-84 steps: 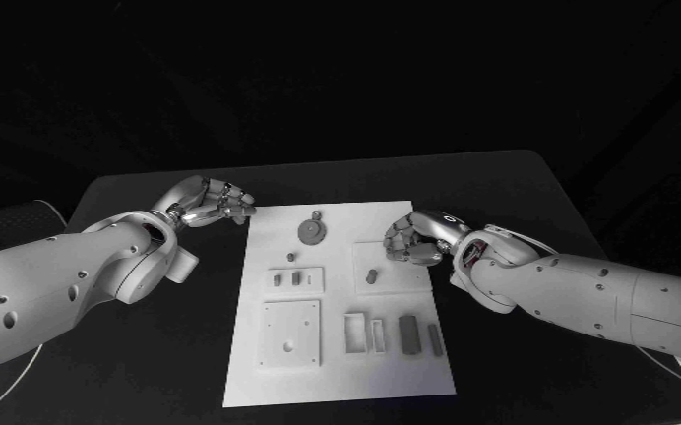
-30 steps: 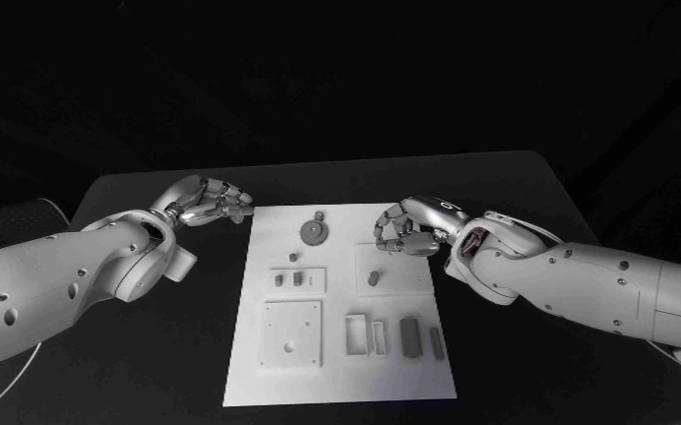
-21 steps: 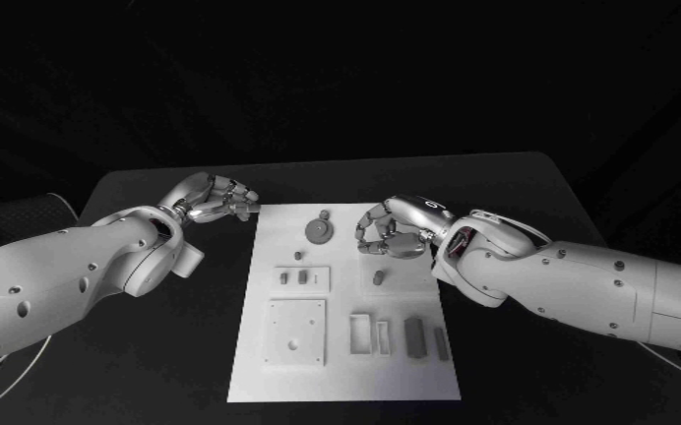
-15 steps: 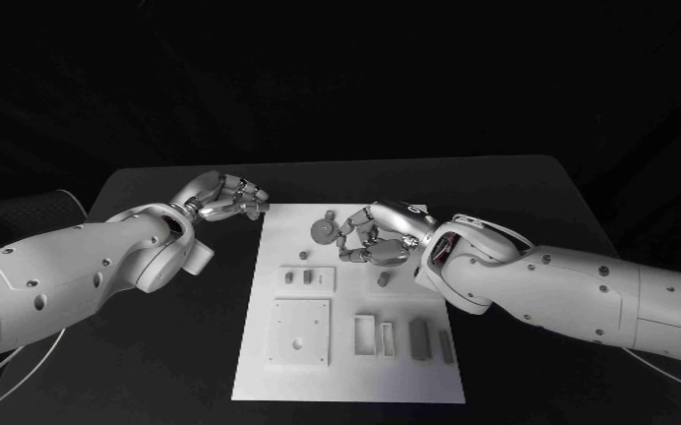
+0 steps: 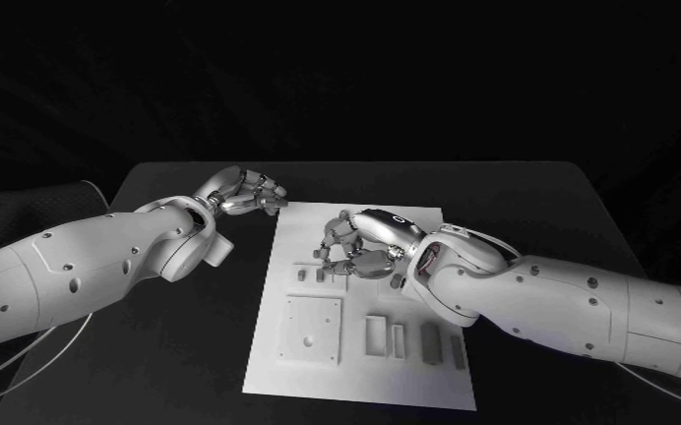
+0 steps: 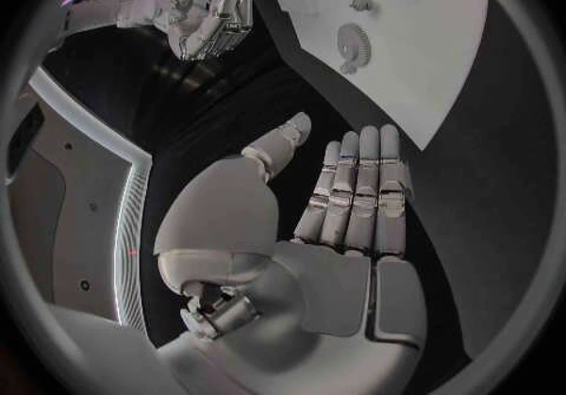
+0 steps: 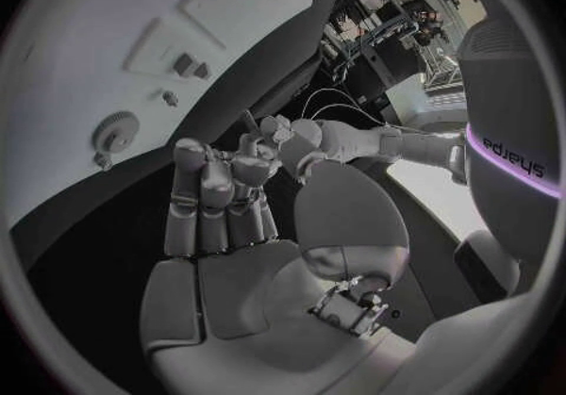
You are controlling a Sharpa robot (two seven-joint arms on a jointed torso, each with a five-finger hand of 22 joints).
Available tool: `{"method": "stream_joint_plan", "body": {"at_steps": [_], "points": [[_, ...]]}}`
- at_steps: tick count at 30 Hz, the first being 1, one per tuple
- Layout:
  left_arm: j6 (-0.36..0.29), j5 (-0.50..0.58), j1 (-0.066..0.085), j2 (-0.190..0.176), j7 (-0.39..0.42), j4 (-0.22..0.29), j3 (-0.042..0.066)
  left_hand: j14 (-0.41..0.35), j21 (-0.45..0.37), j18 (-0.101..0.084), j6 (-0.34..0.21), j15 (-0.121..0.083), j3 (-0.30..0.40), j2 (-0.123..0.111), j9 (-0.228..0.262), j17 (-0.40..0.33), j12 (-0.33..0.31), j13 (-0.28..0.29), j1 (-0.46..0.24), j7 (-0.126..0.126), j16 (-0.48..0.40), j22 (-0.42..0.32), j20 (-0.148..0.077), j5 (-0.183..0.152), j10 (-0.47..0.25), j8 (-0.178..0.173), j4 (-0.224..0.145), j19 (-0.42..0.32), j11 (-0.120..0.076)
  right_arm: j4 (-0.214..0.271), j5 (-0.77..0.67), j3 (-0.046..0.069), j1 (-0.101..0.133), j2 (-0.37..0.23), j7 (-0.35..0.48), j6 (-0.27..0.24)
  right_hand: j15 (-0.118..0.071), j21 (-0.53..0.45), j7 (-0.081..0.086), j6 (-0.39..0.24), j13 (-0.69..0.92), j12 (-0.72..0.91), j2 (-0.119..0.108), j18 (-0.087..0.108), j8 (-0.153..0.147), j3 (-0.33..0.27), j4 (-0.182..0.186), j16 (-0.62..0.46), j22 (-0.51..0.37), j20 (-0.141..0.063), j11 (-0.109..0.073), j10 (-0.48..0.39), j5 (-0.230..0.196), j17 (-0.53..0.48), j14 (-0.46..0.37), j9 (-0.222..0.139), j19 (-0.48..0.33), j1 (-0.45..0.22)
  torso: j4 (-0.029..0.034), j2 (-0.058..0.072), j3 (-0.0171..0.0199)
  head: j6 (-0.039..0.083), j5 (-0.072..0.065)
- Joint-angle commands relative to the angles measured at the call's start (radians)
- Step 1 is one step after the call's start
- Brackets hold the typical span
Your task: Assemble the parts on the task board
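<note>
Right hand [image 5: 362, 243] hung fingers curled over the task board [image 5: 372, 371] at frame centre, seemingly pinching a small dark peg, while the left hand [image 5: 250, 192] sat empty, fingers together, upper left; the gear [image 6: 352, 41] looked light, rigid, best pinched at its rim.

White task board [image 5: 362, 366] lies flat mid-table; small grey parts [image 5: 430, 332] (upright slats) stand near its front edge

Two smooth white arm shells with small dark screw holes, silver segmented fingers [image 6: 354, 188].
</note>
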Motion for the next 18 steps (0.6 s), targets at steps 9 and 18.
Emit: {"method": "stream_joint_plan", "body": {"at_steps": [9,18], "points": [[-0.027,0.007,0.001,0.010,0.004,-0.001,0.001,-0.004,-0.006,0.012,0.000,0.004,-0.007,0.001,-0.001,0.002,-0.004,-0.002,0.009,0.002,-0.005,0.000,0.003,0.006,0.002,0.006,0.001,-0.003,0.004,-0.052,-0.048,-0.019,-0.039,0.062,0.002,0.064,-0.008,0.000,0.018,0.012,0.001,-0.003,0.004,0.014,-0.001,0.006,0.002,-0.005,0.010,-0.005,-0.002,-0.001,0.003,0.000,-0.002,-0.002,0.003,-0.008,-0.0002,0.002,0.0023,-0.024,0.033],[-0.025,0.007,0.001,0.012,0.002,-0.001,0.001,-0.004,-0.006,0.012,0.000,0.004,-0.007,0.001,-0.001,0.003,-0.005,-0.002,0.010,0.002,-0.005,0.000,0.004,0.006,0.003,0.006,0.001,-0.003,0.004,-0.057,-0.087,-0.024,-0.059,0.077,-0.001,0.082,-0.008,0.000,0.018,0.010,0.001,-0.004,0.005,0.014,-0.002,0.007,0.001,-0.005,0.010,-0.006,-0.001,-0.003,0.004,0.000,-0.003,-0.002,0.002,-0.009,-0.0017,0.002,0.0033,-0.032,0.038]]}}
